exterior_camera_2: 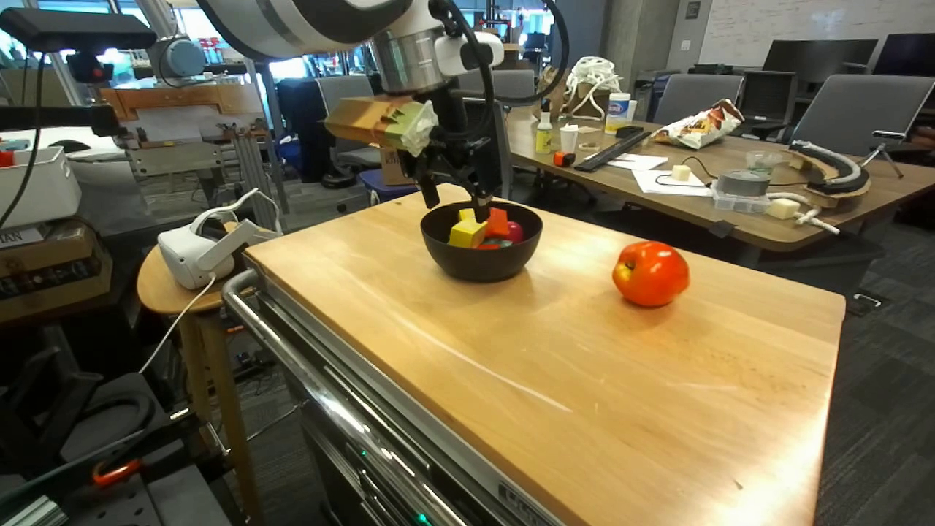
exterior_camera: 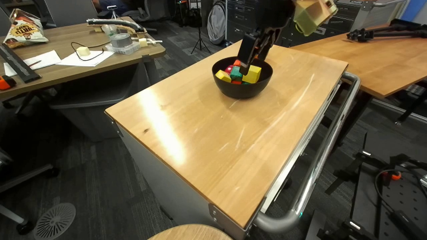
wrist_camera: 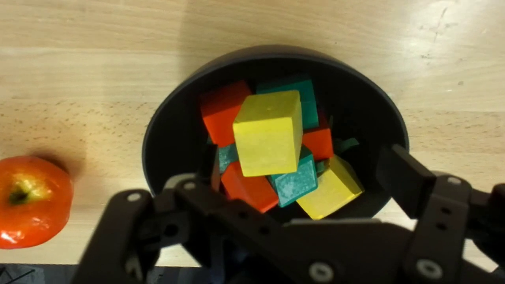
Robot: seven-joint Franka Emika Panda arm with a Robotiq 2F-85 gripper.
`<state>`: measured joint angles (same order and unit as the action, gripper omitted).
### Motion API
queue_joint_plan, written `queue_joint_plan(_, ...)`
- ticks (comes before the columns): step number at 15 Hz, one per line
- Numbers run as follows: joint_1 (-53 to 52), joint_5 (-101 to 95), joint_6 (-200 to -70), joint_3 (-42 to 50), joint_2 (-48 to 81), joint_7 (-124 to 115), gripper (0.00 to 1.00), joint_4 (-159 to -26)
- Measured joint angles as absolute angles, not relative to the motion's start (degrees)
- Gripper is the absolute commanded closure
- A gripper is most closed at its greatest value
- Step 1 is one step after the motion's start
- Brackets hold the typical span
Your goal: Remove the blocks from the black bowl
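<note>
The black bowl (exterior_camera: 243,91) holds piled blocks (wrist_camera: 267,148) (yellow, red, green).

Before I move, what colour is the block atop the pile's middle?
Yellow; the block shows best in the wrist view.

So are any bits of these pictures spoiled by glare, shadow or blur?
In both exterior views, white glare washes out part of the wooden tabletop; in the wrist view, the hand looks softer than the blocks, the inside of the black bowl sinks to near-black, and the shiny orange-red fruit shows bright glints, with a shadow beside it.
</note>
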<state>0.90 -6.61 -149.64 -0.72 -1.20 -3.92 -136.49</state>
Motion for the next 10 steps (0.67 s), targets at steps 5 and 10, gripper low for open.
queue_joint_plan(5,0.95,-11.10,-154.62,0.21,2.94,-8.36,0.44,-135.56)
queue_joint_plan(10,0.95,-14.75,-154.36,2.01,4.63,-11.45,0.83,-134.73)
